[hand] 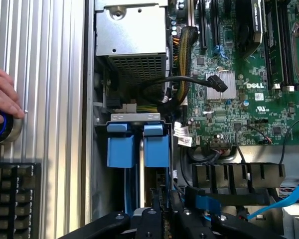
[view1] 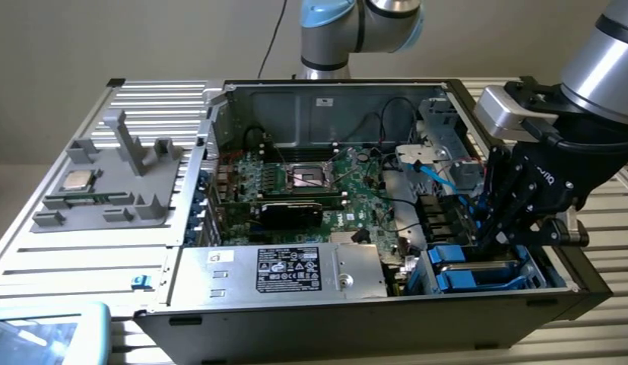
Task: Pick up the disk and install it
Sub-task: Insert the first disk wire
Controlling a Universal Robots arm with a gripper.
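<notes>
The disk [hand: 156, 147] stands on edge in the drive bay at the corner of the open computer case [view1: 325, 319], its bright blue bracket showing to either side of a thin metal edge. In the exterior view the blue-framed disk [view1: 474, 268] sits low in the case on that view's right. My gripper [view1: 493, 242] reaches down into this bay from above. Its black fingers [hand: 152, 214] stand close together, shut on the disk's near edge at the gripper [hand: 164, 201].
A silver power supply box [view1: 283, 270] fills the case's front beside the bay. The green motherboard [view1: 314, 182] lies behind it, with loose black cables and a blue cable [view1: 436, 179]. A grey fixture holds a small chip [view1: 76, 181]. A hand [hand: 2, 99] rests on a blue-ringed button beside a keyboard [hand: 15, 199].
</notes>
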